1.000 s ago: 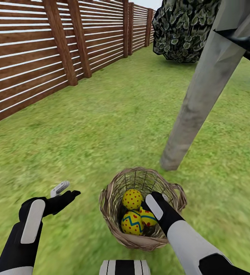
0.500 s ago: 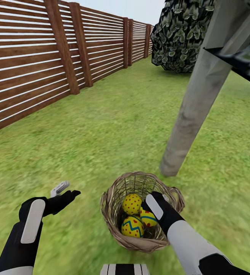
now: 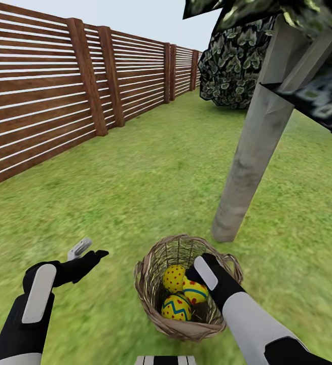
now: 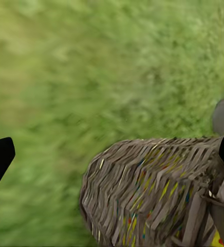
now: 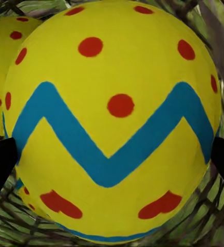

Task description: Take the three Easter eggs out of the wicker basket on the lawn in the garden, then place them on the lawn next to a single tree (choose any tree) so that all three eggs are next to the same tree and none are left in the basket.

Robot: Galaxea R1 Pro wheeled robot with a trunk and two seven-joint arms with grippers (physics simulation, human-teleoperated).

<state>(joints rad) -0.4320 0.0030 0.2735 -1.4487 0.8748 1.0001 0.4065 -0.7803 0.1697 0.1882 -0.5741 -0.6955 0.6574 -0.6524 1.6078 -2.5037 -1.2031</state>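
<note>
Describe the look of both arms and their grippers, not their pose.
The left arm is black with a long rounded white panel on the forearm. Its left gripper has two black fingers, one with a pale grey panel on the outside. The right arm has a white forearm shell, and the black right gripper carries a white oval panel.

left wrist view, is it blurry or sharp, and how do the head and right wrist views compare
Left wrist view: the lawn is a soft green smear and the wicker basket weave is fuzzy. Head view: fence and tree trunk crisp, grass near the arms smeared. Right wrist view: the close Easter egg is sharp-edged, with no glare or cast shadow on it.
</note>
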